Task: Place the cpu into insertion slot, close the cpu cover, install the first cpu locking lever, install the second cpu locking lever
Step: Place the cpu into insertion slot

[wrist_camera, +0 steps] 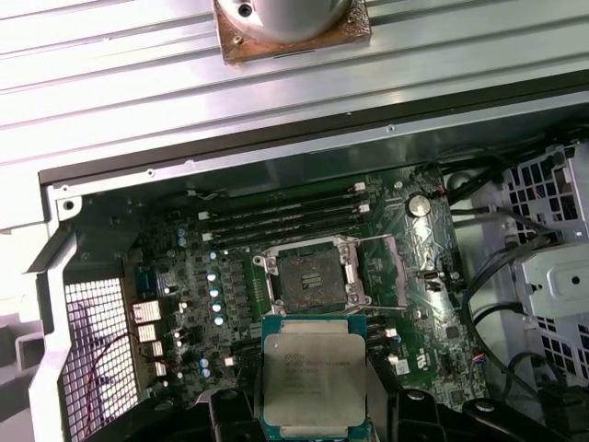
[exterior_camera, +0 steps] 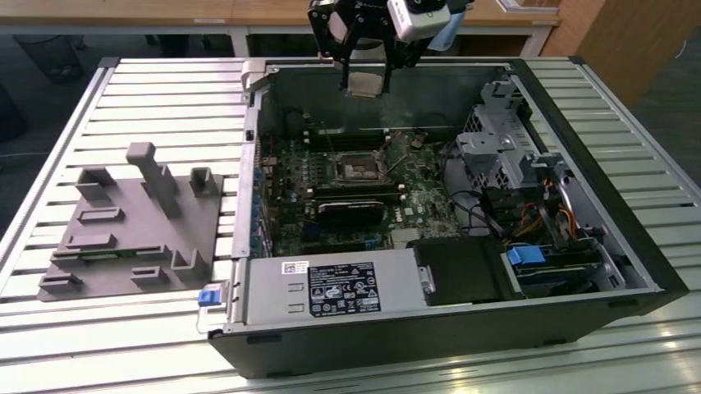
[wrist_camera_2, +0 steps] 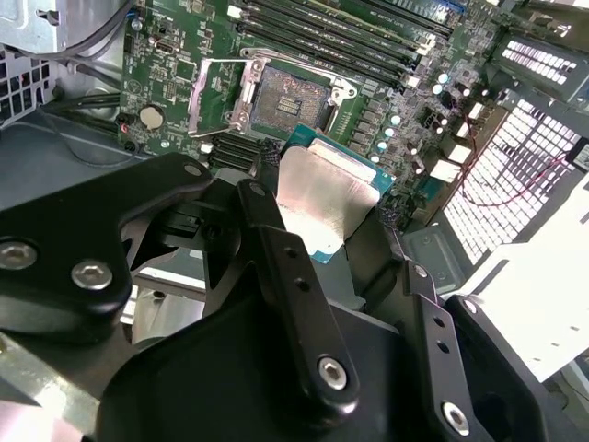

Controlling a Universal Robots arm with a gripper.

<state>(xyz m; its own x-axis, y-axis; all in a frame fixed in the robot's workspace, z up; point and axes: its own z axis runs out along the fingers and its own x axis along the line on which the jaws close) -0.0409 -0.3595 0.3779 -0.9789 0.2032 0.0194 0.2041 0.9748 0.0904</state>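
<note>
My gripper (exterior_camera: 366, 78) hangs above the back part of the open computer case (exterior_camera: 438, 345), shut on the cpu (exterior_camera: 365, 83). The cpu (wrist_camera: 315, 378) is a flat square chip with a silvery top, clamped by its edges between the two black fingers (wrist_camera_2: 267, 216). In the second wrist view the cpu (wrist_camera_2: 324, 193) is seen from its side, tilted. Below it on the green-black motherboard (wrist_camera: 184, 276) lies the insertion slot (wrist_camera: 311, 276), dark, square and uncovered. The cpu cover (wrist_camera: 384, 270), a thin metal frame, is swung open beside the slot. The slot (exterior_camera: 359, 170) sits mid-board in the exterior view.
A grey fixture block (exterior_camera: 131, 222) with pegs stands on the slatted table (exterior_camera: 66, 345) at the exterior view's left. Inside the case are a black block (exterior_camera: 350, 215), a power supply (exterior_camera: 328, 289), a drive cage (exterior_camera: 510, 152) with cables, and long memory slots (wrist_camera: 285, 216).
</note>
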